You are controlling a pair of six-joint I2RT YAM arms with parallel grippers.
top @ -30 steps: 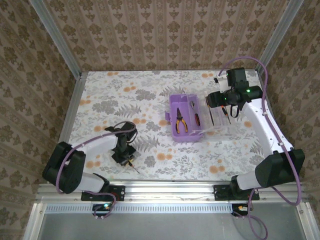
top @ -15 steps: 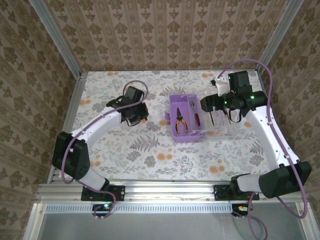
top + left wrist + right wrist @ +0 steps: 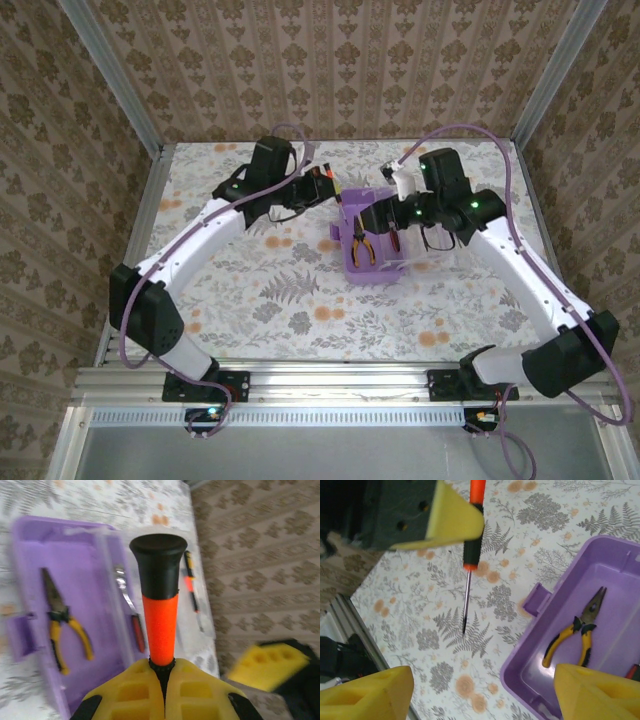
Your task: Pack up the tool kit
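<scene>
The purple tool kit box (image 3: 352,272) lies open mid-table, its clear lid (image 3: 430,255) flat to the right. Yellow-handled pliers (image 3: 361,246) and a red-handled tool (image 3: 393,238) lie inside. My left gripper (image 3: 318,187) hovers just left of the box's far end, shut on a black-and-orange screwdriver (image 3: 161,605) around the middle of its handle. In the right wrist view that screwdriver (image 3: 470,555) hangs shaft down over the table, beside the box (image 3: 530,665) and pliers (image 3: 577,630). My right gripper (image 3: 480,700) is open above the box's left edge, nothing between its fingers.
Another screwdriver (image 3: 192,592) lies on the clear lid. Floral tablecloth (image 3: 250,290) covers the table, with aluminium rails and patterned walls on three sides. The two grippers are close together over the box's left side.
The left arm swung from the near left of the table up to the box, carrying the screwdriver. The right gripper moved left from the lid to over the box.
</scene>
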